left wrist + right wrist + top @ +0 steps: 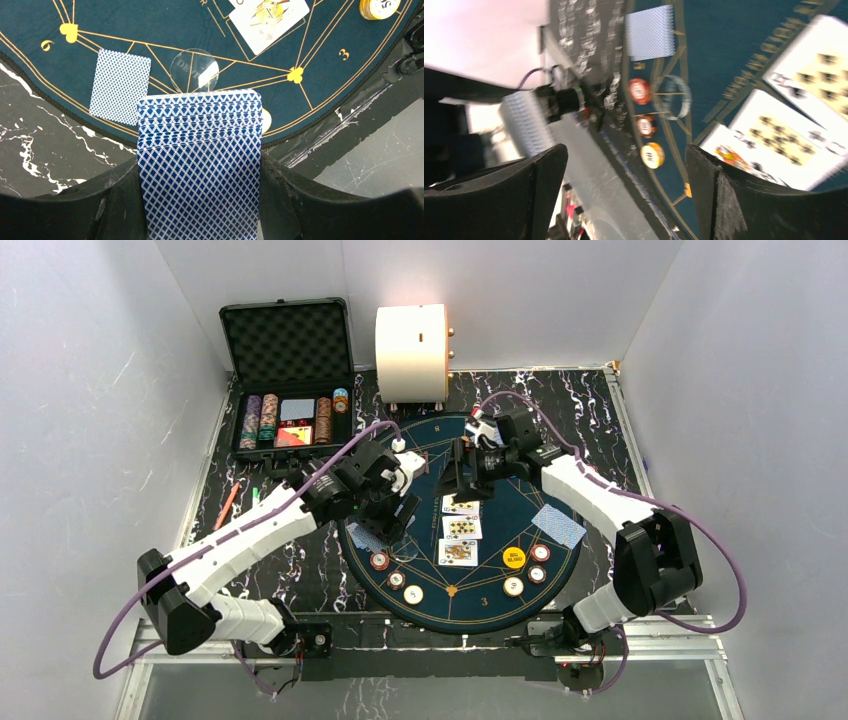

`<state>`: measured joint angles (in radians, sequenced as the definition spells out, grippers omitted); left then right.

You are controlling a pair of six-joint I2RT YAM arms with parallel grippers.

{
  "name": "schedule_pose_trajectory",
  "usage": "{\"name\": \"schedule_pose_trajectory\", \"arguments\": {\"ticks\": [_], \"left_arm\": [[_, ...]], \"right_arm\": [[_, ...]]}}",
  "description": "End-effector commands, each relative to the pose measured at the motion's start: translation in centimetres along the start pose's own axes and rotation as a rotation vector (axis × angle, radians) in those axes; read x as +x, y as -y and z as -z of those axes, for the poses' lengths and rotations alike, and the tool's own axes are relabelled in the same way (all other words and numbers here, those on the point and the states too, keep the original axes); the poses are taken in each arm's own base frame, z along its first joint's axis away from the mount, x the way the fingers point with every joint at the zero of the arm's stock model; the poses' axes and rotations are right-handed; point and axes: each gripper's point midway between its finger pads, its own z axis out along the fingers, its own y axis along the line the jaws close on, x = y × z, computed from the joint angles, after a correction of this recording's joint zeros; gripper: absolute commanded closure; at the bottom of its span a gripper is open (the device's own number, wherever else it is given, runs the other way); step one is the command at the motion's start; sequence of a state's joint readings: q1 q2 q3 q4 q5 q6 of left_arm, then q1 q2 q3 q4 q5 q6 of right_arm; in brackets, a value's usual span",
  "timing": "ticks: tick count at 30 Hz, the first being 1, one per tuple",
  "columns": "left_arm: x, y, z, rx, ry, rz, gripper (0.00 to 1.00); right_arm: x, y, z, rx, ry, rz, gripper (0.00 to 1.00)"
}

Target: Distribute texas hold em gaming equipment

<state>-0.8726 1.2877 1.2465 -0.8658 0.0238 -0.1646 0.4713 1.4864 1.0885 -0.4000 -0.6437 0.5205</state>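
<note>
Left fingers pinch blue-backed cards (diamond-latticed).

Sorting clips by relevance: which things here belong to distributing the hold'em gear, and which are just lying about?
Belongs to the job: deck of blue-backed cards; face-up cards; face-down card; loose poker chips; yellow button; clear dealer button; racked chip stacks; black foam-lined case.

Lying about: cream cylinder; red pen.
</note>
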Motion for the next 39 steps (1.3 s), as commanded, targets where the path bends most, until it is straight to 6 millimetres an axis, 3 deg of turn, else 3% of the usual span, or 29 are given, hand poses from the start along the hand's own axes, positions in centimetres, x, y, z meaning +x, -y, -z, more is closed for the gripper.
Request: {"name": "schedule_pose_trajectory", "arguments": {"ticks": [1,16,22,32,39], "left_arm": [[-2.3,1.1,1.1,0.047,0.072,-0.019,1.00],[-2.4,1.6,1.0,0.057,0.072,-0.026,1.00],[-2.4,1.5,1.2,0.055,0.083,-0.026,1.00],[-2.5,1.6,1.8,0.059,0.110,-0.025,1.00],[-2.3,1.5,1.9,0.059,0.111,-0.023,1.00]], "right_arm": [[0.2,-8.2,0.8,-0.400,-0.042,0.113,0.02],[2.8,-11.6,-3.7,-0.457,-0.157,0.131,0.02],[3.8,-11.3,-5.0,-0.425,-0.190,0.121,0.02],[3.5,-9.5,-4.7,-0.336,-0.170,0.111,0.04],[2.4,-9.5,-3.7,-0.324,-0.133,0.121,0.08]]}}
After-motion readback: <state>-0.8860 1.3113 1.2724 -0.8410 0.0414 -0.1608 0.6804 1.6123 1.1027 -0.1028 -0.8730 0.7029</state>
